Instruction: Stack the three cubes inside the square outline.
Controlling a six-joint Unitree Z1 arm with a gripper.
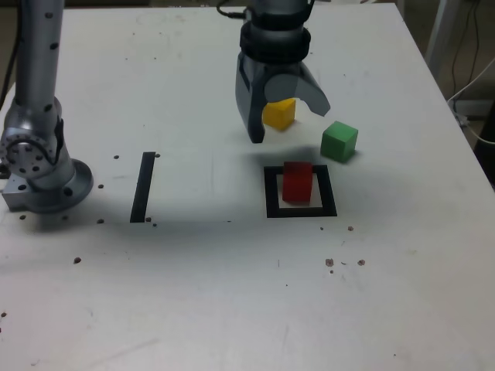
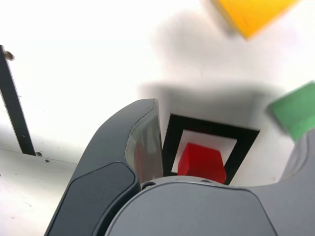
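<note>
Table: flat white top, matte, flecked with small dark specks along the near part.
Tape strip: straight black band, lying flat toward the exterior view's left, well apart from the blocks.
Square outline: black tape frame, white centre, sharp corners.
Red cube: solid, smooth-faced, sits inside the square outline, slightly turned against the frame; nothing on top of it.
Green cube: same size, crisp edges, on bare table just beyond the outline, toward the exterior view's right.
Gripper: grey, rounded plastic shells, curved fingers spread wide apart and empty, hanging above the table behind the outline.
Yellow cube: on the table, seen between the spread fingers, partly hidden by them, farthest back.
Arm base: dull silver metal, cylindrical, at the exterior view's left edge.
</note>
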